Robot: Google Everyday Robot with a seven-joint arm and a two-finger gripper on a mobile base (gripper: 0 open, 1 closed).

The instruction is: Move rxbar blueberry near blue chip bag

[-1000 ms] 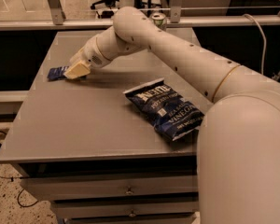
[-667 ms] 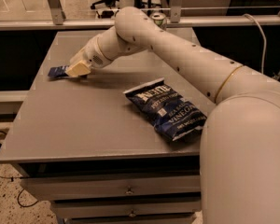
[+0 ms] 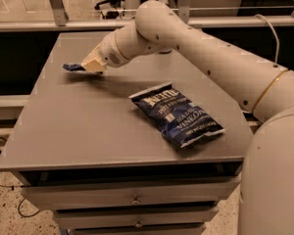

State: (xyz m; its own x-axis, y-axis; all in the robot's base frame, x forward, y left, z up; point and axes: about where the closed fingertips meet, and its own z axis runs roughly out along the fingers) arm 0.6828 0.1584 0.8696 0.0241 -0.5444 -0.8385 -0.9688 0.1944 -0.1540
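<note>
The rxbar blueberry (image 3: 71, 67) is a small dark-blue wrapper at the table's far left. It sticks out to the left of my gripper (image 3: 89, 65). The gripper is shut on its right end and holds it slightly above the grey table (image 3: 88, 126), with a shadow beneath. The blue chip bag (image 3: 177, 114) is large, with white lettering, and lies flat at the centre right of the table, well to the right of and nearer than the bar. My white arm (image 3: 196, 48) reaches in from the right, above the back of the table.
The table has drawers (image 3: 132, 199) under its front edge. A metal rail and frame (image 3: 59, 13) run behind the table. A cable (image 3: 269, 28) hangs at the back right. My own body (image 3: 274, 180) fills the lower right.
The gripper and the bar have moved a little to the right and upward, off the table's left edge area. The chip bag has not moved.
</note>
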